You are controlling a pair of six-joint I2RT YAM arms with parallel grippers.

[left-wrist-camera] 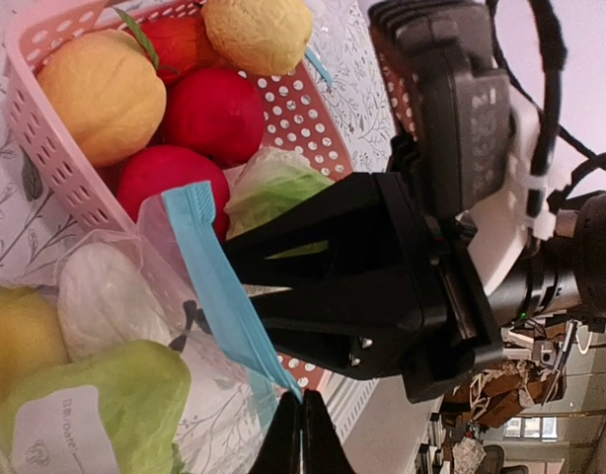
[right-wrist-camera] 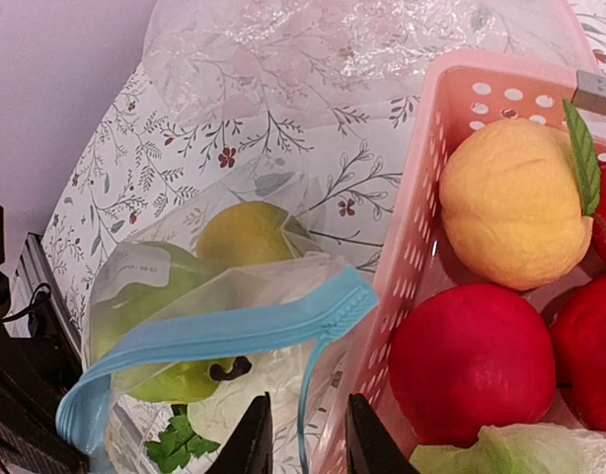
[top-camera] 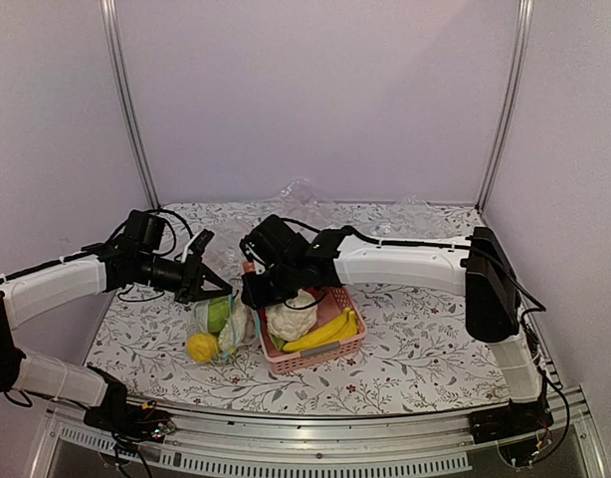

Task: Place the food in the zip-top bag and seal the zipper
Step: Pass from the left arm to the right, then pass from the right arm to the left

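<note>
The bag point(top-camera: 221, 327) lies on the table point(top-camera: 415, 329), just left of the basket point(right-wrist-camera: 421, 227) and touching its wall. All three pieces of food are inside it. The lemon point(right-wrist-camera: 249, 232) is at the near end, the green fruit point(left-wrist-camera: 96, 405) is beside it, and the white piece point(left-wrist-camera: 106, 296) is on the basket side.

The zipper point(right-wrist-camera: 214, 336) runs along the bag's far edge, held up over the food. The left gripper point(left-wrist-camera: 301, 434) is clenched on the zipper's left end. The right gripper point(right-wrist-camera: 305, 420) is at the zipper's right end by the basket. Its fingers are parted with the bag's edge between them, grasping nothing. I cannot tell whether the zipper is sealed along its length.

The basket holds red fruit point(right-wrist-camera: 471, 360), a yellow fruit point(right-wrist-camera: 510, 202), a cauliflower point(top-camera: 291, 321) and bananas point(top-camera: 327, 334).
</note>
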